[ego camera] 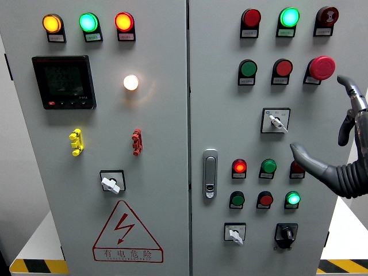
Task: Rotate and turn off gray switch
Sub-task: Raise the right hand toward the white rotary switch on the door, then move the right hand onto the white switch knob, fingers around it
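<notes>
Three grey rotary switches sit on the cabinet. One (276,121) is on the upper right door, its white knob pointing down-right. Another (235,234) is low on the same door, and the third (111,183) is on the left door. My right hand (317,114) comes in from the right edge, open. Its thumb (305,158) points left and its index finger (351,87) is raised. The hand hangs right of the upper grey switch, apart from it and holding nothing. The thumb partly hides a red button (296,168).
A black rotary switch (286,234) is at the lower right. A red mushroom stop button (322,67) sticks out just left of my index finger. Lit and unlit pilot lamps surround the switches. A door handle (210,173) sits beside the centre seam.
</notes>
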